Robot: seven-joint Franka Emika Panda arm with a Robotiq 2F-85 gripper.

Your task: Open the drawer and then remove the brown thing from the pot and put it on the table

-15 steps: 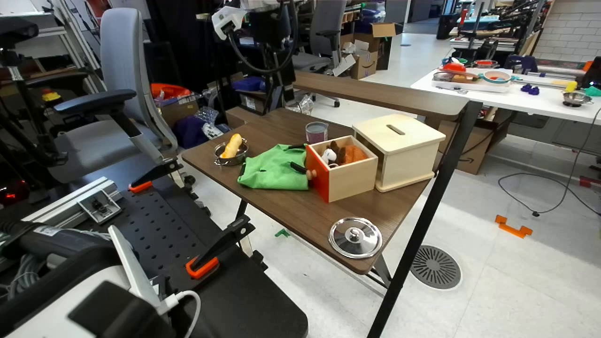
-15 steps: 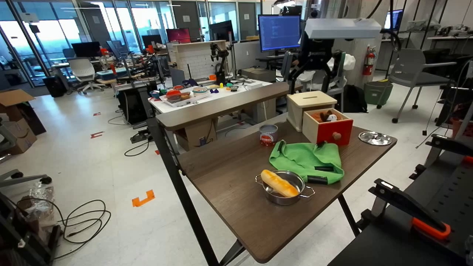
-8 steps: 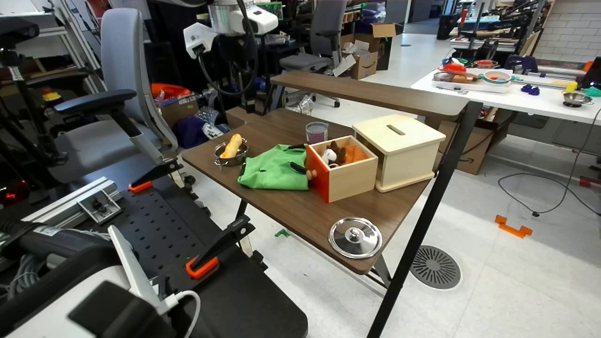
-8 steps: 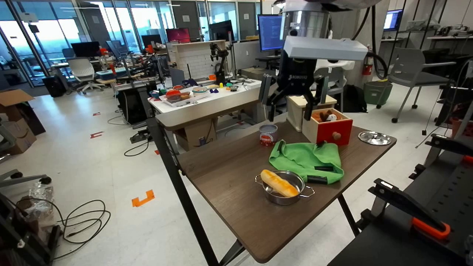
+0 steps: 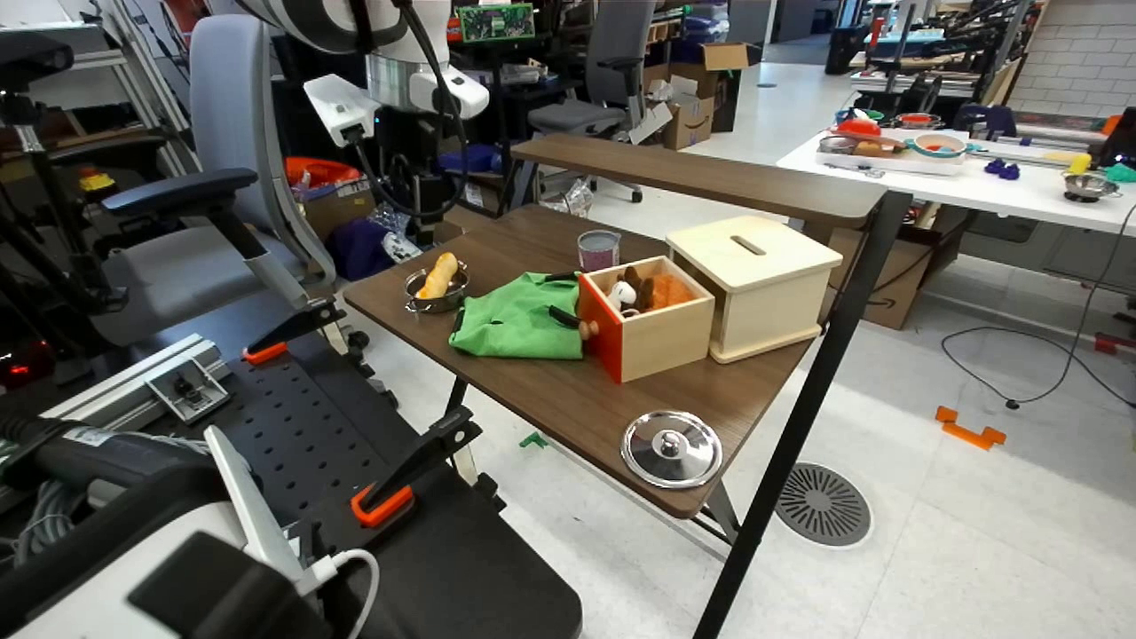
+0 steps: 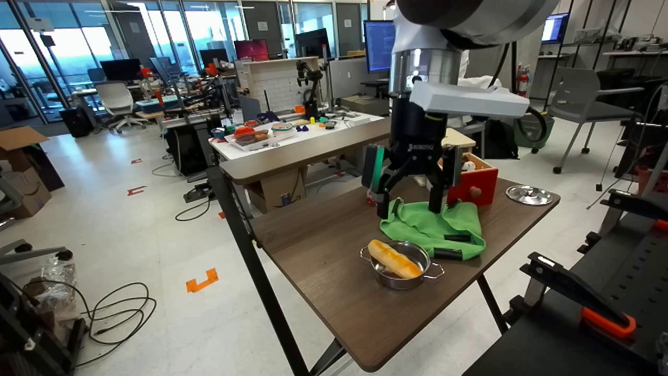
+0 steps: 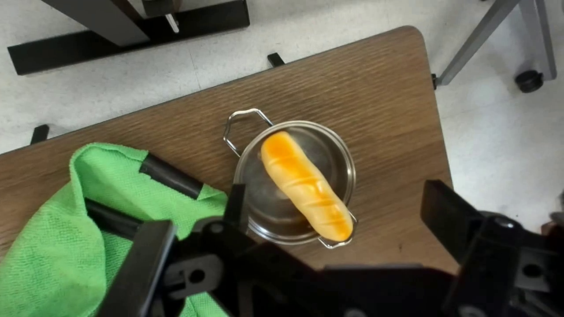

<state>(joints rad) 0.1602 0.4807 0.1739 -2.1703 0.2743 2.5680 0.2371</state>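
Toy baguette (image 7: 308, 189) was seen tilted in the steel pot (image 7: 266, 198), one end propped over the rim. Gripper (image 6: 409, 204) was held above the table (image 7: 379, 97), jaws wide apart, nothing grasped. Red-fronted drawer (image 5: 666, 342) was found pulled out, so the step in hand was judged to be the reach for the baguette. Next, a descent seemed called for, jaws perhaps turned so it could be pinched across its width.

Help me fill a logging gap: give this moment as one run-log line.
drawer: open | bread: in pot, ungrasped | lid: on table, off pot | gripper: open, empty, clear of bread | remaining: bread onto table
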